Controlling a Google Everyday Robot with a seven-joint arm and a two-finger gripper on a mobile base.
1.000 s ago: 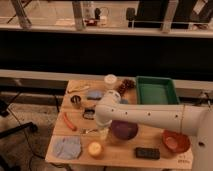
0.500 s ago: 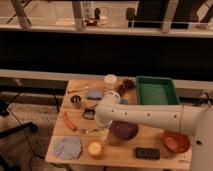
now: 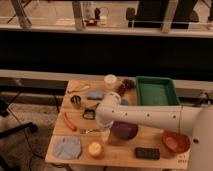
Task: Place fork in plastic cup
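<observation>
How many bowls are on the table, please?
2: purple bowl beside the arm; reddish bowl at front right. The gripper hangs left of the purple bowl, by the fork.

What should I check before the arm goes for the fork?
1. Fork lying free on the table: ok.
2. Pincer open, hanging just beyond the fork: ok.
3. Pincer holding nothing: ok.
4. Orange-red stick left of the fork and apart from it: ok.
5. Purple bowl clear of the fork: ok.
6. Which cup is the plastic one: cannot tell; a white cup stands at the back edge.
</observation>
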